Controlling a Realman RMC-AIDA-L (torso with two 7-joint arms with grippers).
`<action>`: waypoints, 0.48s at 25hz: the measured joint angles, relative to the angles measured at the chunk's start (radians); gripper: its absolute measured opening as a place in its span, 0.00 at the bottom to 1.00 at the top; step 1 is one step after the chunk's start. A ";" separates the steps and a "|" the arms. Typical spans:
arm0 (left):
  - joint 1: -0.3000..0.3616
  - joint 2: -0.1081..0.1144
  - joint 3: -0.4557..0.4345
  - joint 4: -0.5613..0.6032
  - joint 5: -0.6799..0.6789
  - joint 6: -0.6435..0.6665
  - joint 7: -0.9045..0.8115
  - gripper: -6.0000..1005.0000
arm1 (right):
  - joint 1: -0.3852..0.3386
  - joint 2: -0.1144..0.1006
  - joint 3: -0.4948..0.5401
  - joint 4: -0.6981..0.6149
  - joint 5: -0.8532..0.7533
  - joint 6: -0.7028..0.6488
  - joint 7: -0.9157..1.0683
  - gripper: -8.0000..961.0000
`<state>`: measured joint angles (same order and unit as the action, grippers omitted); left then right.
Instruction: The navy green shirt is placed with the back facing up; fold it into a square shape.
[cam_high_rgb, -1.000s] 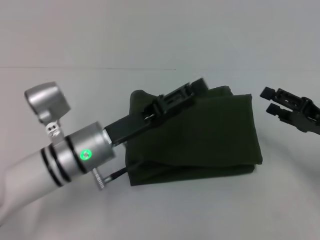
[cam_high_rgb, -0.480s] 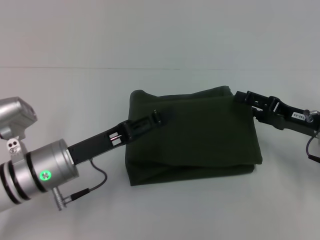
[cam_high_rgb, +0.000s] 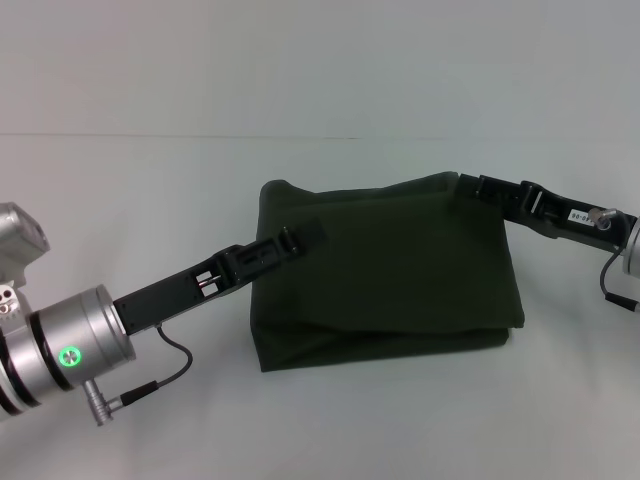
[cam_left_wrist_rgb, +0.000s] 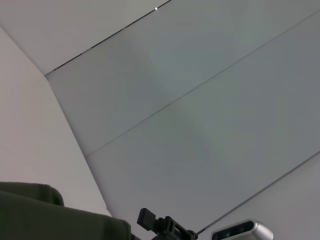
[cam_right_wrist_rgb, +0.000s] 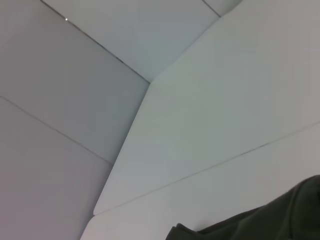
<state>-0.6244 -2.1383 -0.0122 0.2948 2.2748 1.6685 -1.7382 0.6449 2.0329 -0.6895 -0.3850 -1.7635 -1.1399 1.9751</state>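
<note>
So the biggest thing here is the plain white tabletop (cam_high_rgb: 330, 420), which fills pretty much the whole head view and meets a pale wall along a thin seam up top.

Next down in size: the dark olive-green cotton shirt (cam_high_rgb: 400, 280), sitting near the middle of the table, a touch toward 3 o'clock. It's folded into a chunky, roughly square bundle. You can see stacked layers along its 6 o'clock edge, and the 11 o'clock corner is rounded and a bit puffy. No lettering showing, just plain fabric. A corner of it also pokes into the left wrist view (cam_left_wrist_rgb: 55, 217) and the right wrist view (cam_right_wrist_rgb: 270, 220).

Then the arms. The left arm, a silver cylinder with a green light, comes in from about 8 o'clock, and its black left gripper (cam_high_rgb: 302, 236) lies low over the shirt's 9 o'clock side, tip over the cloth. Fingers are wide open with nothing pinched between them that I can make out.

The right arm reaches in from 3 o'clock, and the black right gripper (cam_high_rgb: 468, 184) is right at the shirt's 1 o'clock corner, touching or just over the edge. Honestly can't tell whether it's gripping the fabric.
</note>
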 joint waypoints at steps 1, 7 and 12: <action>0.000 0.000 0.000 0.000 0.000 0.000 0.000 0.88 | 0.001 0.000 -0.003 -0.003 -0.001 -0.002 -0.011 0.76; 0.006 0.000 0.000 0.008 -0.002 -0.002 -0.001 0.88 | 0.004 0.006 -0.009 -0.008 0.002 -0.008 -0.060 0.56; 0.006 0.000 0.000 0.008 -0.001 -0.012 0.000 0.88 | 0.005 0.011 -0.009 -0.014 -0.001 -0.001 -0.071 0.34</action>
<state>-0.6182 -2.1383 -0.0123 0.3032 2.2738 1.6561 -1.7380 0.6503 2.0440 -0.6990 -0.3987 -1.7641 -1.1413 1.9043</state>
